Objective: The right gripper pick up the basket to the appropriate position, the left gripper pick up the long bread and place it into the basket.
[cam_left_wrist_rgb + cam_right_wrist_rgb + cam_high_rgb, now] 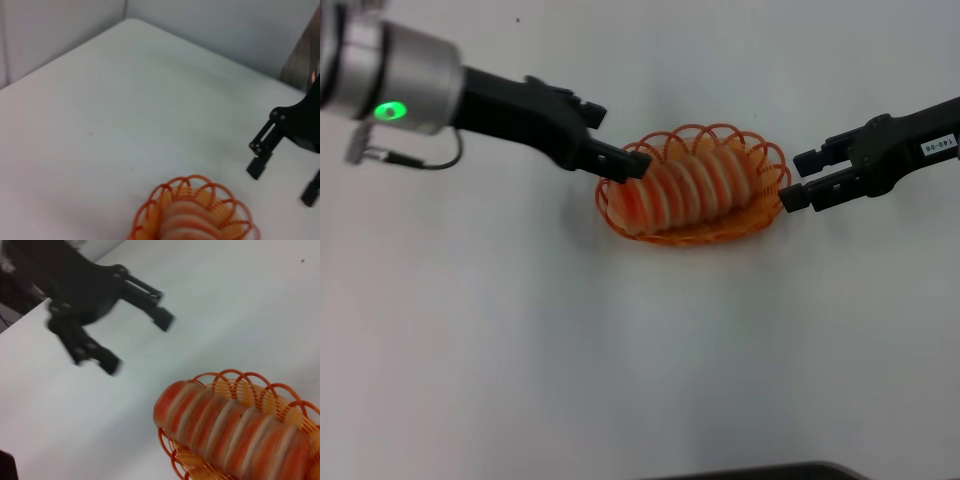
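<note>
The orange wire basket (692,238) stands in the middle of the white table. The long bread (690,185) lies inside it, lengthwise. My left gripper (617,163) is at the basket's left end, open and empty. The right wrist view shows the left gripper (135,342) with its fingers apart, clear of the bread (225,425) and the basket (250,377). My right gripper (798,180) is open and empty at the basket's right end, its lower finger close to the rim. It also shows in the left wrist view (282,181), beyond the basket (200,181) and bread (190,220).
The white table (520,330) spreads around the basket. A dark object (760,472) lies at the table's near edge. Pale walls (60,25) meet behind the table's far corner.
</note>
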Available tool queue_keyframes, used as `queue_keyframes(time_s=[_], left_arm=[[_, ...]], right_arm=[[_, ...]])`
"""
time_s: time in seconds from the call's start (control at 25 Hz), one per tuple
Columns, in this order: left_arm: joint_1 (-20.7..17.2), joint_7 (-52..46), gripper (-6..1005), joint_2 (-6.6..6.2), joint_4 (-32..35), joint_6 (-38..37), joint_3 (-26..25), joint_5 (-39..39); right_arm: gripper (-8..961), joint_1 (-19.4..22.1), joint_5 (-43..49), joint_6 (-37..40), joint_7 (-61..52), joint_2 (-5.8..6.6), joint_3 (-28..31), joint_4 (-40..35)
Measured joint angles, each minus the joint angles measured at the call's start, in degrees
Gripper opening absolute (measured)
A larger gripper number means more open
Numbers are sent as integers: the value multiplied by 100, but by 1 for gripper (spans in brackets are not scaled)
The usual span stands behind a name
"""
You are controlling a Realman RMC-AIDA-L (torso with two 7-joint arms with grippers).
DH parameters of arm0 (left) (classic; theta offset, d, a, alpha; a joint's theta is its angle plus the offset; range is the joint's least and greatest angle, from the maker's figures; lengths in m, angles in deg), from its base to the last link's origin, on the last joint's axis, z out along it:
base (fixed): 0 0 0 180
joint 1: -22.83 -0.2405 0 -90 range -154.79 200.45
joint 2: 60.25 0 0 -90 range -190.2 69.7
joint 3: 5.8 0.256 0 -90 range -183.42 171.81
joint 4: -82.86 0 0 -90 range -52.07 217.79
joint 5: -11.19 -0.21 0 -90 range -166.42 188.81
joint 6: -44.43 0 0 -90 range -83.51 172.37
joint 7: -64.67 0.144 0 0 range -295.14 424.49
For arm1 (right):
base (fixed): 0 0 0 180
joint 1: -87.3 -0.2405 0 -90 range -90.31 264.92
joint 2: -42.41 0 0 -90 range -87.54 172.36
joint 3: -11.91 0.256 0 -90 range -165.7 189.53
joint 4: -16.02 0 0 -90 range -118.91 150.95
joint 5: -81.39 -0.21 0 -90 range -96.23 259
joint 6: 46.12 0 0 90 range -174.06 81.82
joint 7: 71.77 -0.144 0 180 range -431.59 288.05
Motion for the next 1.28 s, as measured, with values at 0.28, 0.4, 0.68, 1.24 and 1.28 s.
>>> queue_keyframes(time_s=[0.28,0.4,0.68,1.24,1.28], left_arm=[[-755,913,938,-220,-383,-1526,-2016,551],[-1009,1200,938,-438,-746,-1929,-2528,644],[-1332,1416,936,-727,-1132,-2116,-2765,792],[-1315,1403,938,-732,-1141,-2126,-2706,746],[-1315,1401,938,-732,-1141,-2126,-2706,746]], right_arm=[[750,30,-7,18,-12,1,42,1],[750,39,-23,18,-13,-4,42,1],[750,9,-21,17,-16,-8,50,1],[750,-19,-33,11,-19,-9,51,-8],[750,-19,-33,12,-19,-9,51,-8]])
